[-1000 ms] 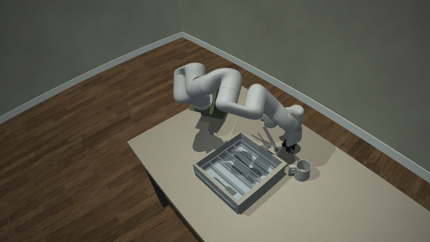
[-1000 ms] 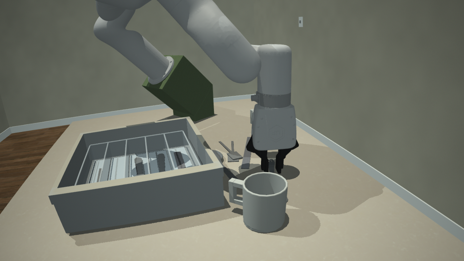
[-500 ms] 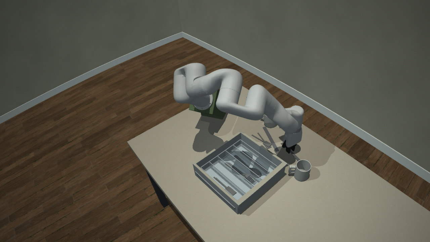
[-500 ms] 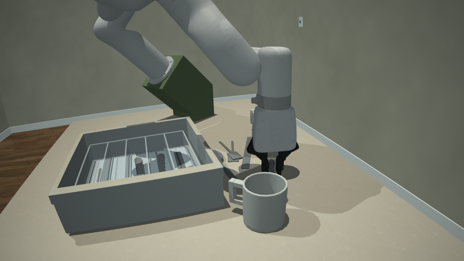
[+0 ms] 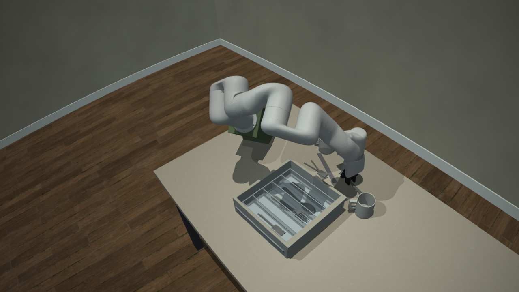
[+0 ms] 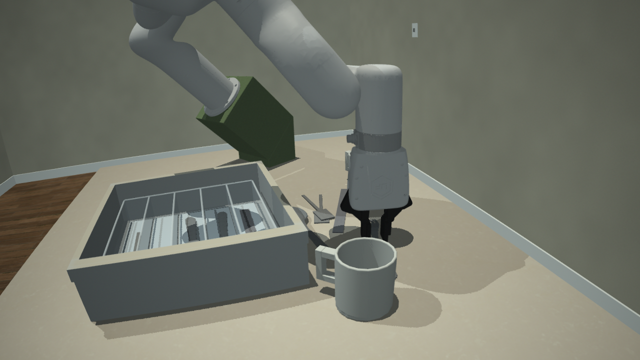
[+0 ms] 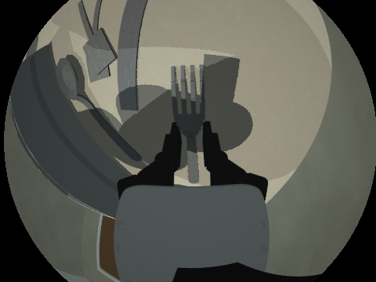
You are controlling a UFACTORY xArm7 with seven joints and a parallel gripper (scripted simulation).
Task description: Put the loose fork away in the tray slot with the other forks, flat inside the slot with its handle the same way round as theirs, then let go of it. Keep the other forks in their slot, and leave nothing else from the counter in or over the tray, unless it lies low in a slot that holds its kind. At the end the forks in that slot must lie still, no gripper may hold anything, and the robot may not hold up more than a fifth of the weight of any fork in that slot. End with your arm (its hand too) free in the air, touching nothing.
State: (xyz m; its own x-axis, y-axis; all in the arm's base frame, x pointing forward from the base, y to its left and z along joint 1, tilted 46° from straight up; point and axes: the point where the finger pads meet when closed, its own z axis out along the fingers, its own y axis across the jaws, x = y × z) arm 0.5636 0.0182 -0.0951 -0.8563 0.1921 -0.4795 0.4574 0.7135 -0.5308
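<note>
Gripper [image 7: 193, 146] points straight down over the counter [image 5: 399, 254], fingers partly parted on either side of the loose fork's [image 7: 189, 94] handle, not clamped on it. The fork lies flat on the counter beside the tray's [image 6: 187, 268] outer wall, behind the mug [image 6: 364, 282]. Open counter extends to the right.

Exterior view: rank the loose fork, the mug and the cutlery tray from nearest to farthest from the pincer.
1. Loose fork, on the counter between the fingers of the open pincer.
2. Mug, just in front.
3. Cutlery tray, off to the left.
</note>
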